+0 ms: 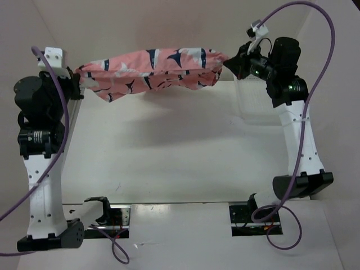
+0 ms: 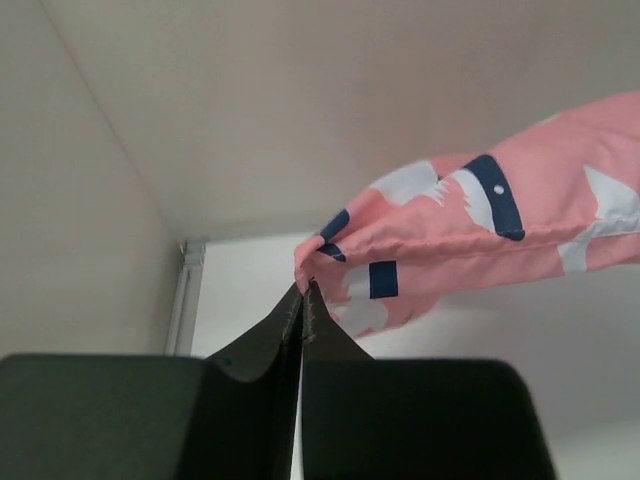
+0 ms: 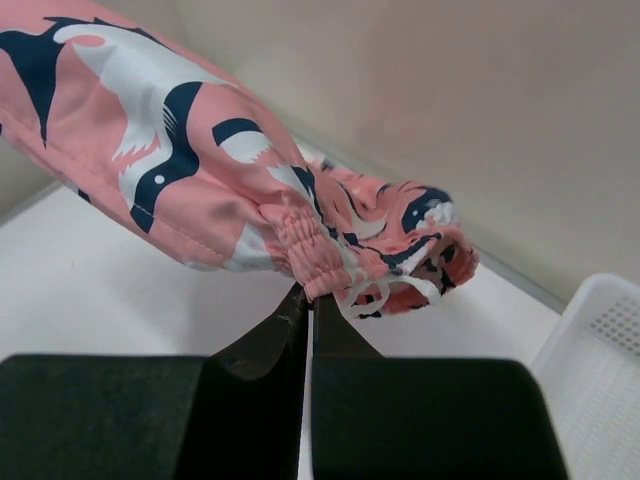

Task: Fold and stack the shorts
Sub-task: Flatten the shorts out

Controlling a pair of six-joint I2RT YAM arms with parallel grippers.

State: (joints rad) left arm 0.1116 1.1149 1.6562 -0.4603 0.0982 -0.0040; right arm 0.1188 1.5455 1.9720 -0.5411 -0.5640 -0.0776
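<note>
left hand (image 2: 303, 292) clamping 1 end of shorts (image 1: 152, 70), right hand (image 3: 308, 298) clamping the other, stretched between

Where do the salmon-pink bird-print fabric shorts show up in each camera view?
Top external: salmon-pink bird-print fabric shorts, stretched across the upper middle.
Left wrist: right of centre, corner in the left gripper.
Right wrist: upper left to centre.
Shared landmark: white table below.

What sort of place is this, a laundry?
Likely a robot test bench: two arms bolted to a white table, plain walls, shorts stretched between left hand and right hand, a white basket nearby.
</note>
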